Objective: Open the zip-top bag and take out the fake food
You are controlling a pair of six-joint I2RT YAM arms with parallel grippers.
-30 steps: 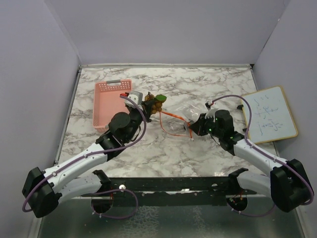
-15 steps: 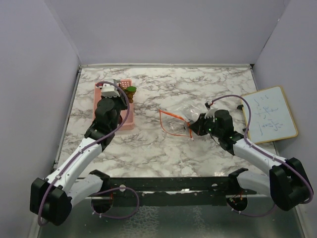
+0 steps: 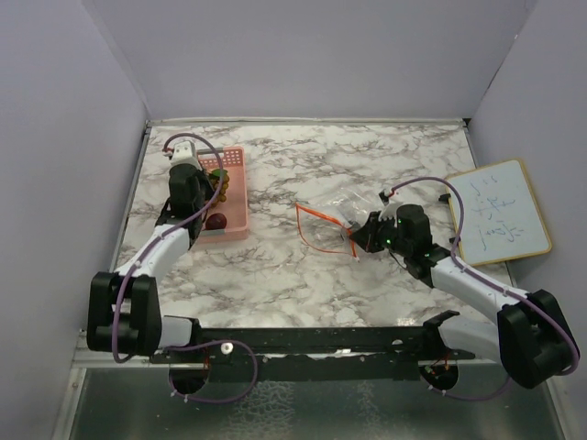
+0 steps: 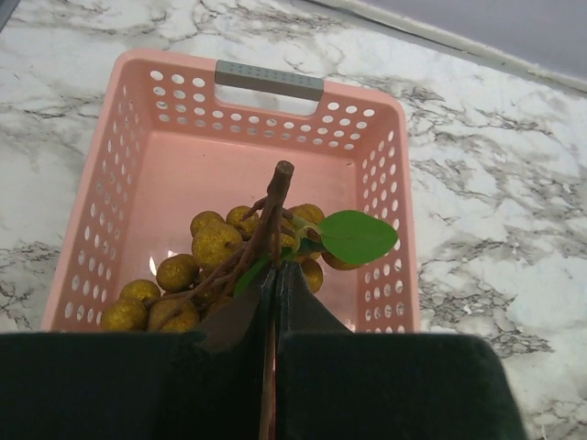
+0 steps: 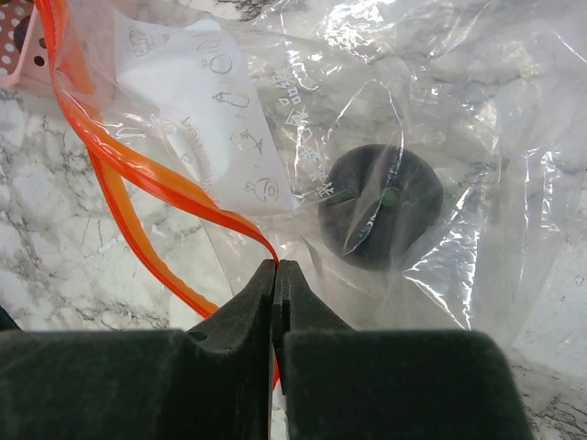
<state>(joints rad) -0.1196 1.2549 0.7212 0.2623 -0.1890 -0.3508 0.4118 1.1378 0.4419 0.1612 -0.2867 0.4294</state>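
- Since the earlier frame, the left arm (image 3: 160, 249) has swung from the bag (image 3: 332, 220) in the middle of the desk (image 3: 367, 156) to the basket (image 3: 236, 213) at the far left, carrying the bunch (image 4: 215, 261). The right arm (image 3: 468, 280) has not moved.
- Left jaws: pressed together on the bunch's stem. The bunch hangs inside the basket walls; we cannot tell whether it touches the floor.
- Right jaws: pressed together on the bag's edge, at the end of the strip (image 5: 138, 174).
- Done, in our judgement: the bag mouth stands open, the bunch is out, and the fruit (image 3: 216, 221) lies in the basket.
- Left to do: release the bunch, then let go of the bag.
- A dark round shape (image 5: 381, 206) shows through the plastic in the right wrist view. We cannot tell whether it is an item inside.
- Room, left: the basket walls close in around the bunch. The basket sits near the desk's left edge and the side wall (image 3: 73, 183), so upward is the free direction.
- Room, centre: bare desk lies between basket and bag.
- Room, right: the whiteboard (image 3: 500, 211) lies beside the right arm, apart from the bag.
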